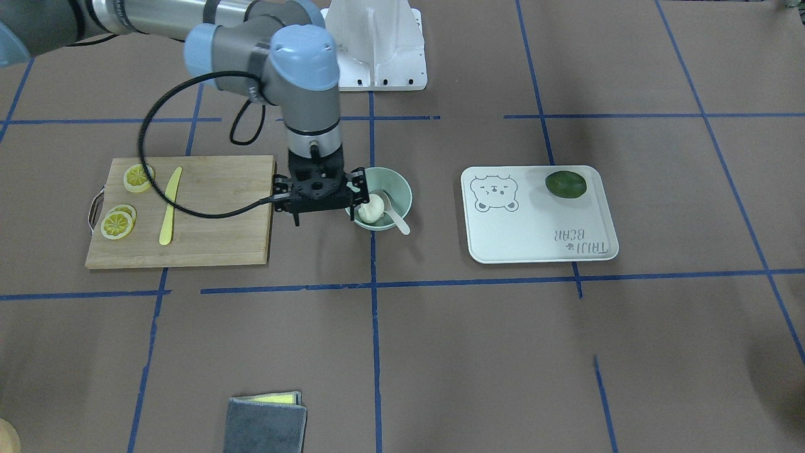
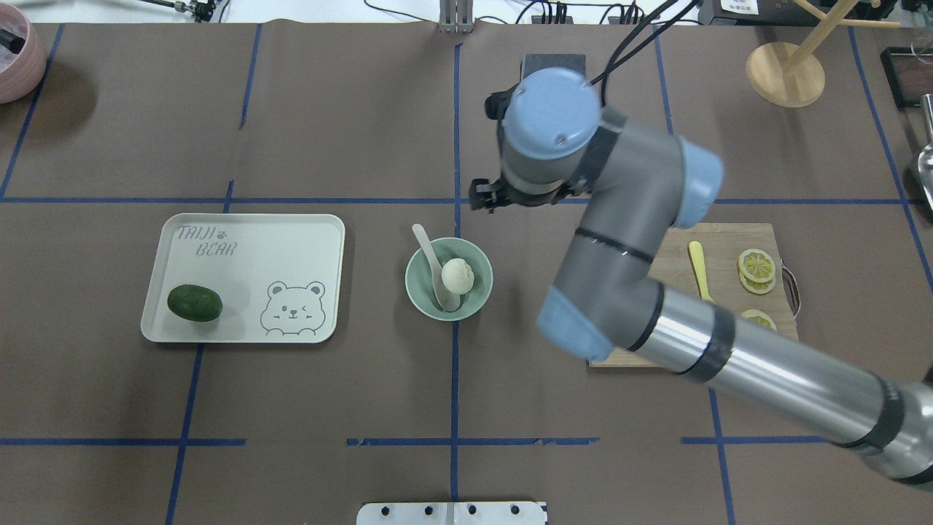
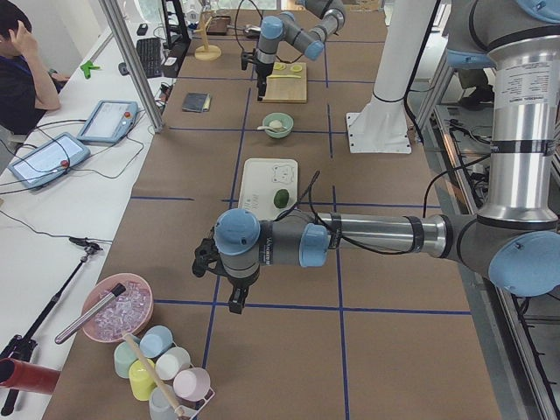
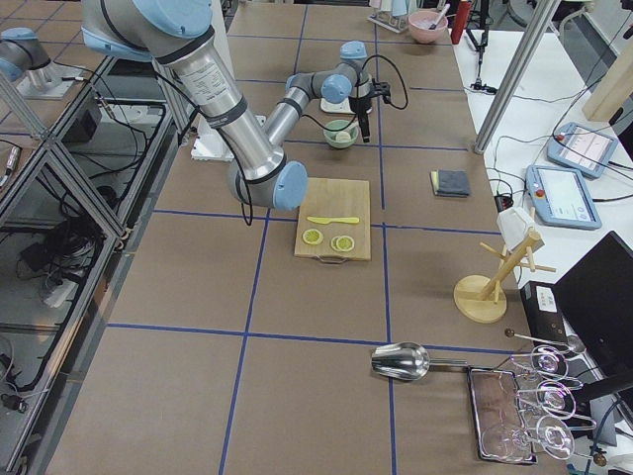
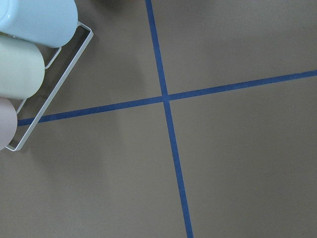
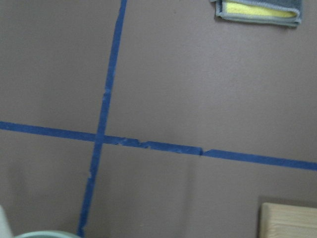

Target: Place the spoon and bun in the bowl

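Bun [image 1: 372, 207] and spoon [image 1: 397, 218] both lie in the mint bowl [image 1: 406, 189], with the spoon handle overhanging the rim. Right claw [image 1: 321, 201] hangs just beside the bowl, jaws spread, empty. Also open and empty is the left claw [image 3: 229, 293], which is well apart. Risk as I judge it: a low retreat clips the rim or handle and spills onto the counter [image 1: 478, 352].

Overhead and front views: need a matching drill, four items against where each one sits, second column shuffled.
Things
1. bun
2. yellow knife
3. dark green fruit
4. folded grey cloth

Places
A. on the bear tray
B. on the bare table, apart from the rest
C. in the bowl, beside the spoon
D. on the wooden board

Pairs: 1-C, 2-D, 3-A, 4-B
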Controlling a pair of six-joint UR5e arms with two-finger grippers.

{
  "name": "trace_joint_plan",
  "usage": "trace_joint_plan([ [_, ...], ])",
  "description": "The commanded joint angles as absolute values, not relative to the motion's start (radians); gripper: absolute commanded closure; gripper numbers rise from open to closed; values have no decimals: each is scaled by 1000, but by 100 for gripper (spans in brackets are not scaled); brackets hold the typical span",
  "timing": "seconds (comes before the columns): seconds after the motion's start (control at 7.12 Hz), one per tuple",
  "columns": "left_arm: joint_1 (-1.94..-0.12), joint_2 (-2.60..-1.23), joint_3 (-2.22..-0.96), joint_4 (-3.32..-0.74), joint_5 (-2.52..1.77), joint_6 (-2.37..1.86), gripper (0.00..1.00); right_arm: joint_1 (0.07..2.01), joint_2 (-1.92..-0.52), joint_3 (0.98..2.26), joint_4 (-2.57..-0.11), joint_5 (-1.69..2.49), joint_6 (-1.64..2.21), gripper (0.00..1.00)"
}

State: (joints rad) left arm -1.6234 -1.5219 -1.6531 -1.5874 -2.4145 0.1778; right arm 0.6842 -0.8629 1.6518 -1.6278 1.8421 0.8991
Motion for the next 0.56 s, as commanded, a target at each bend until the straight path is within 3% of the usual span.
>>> trace_joint_plan([
  [0.0,-1623,-1519,-1651,-1583,-2405,179,0,947,-1041,1695,-1628,2087,456,0],
  [0.42,-1623,-1516,-1655,-1582,-2353,181,0,1316,-1297,1693,-1638,2297,-31,0],
])
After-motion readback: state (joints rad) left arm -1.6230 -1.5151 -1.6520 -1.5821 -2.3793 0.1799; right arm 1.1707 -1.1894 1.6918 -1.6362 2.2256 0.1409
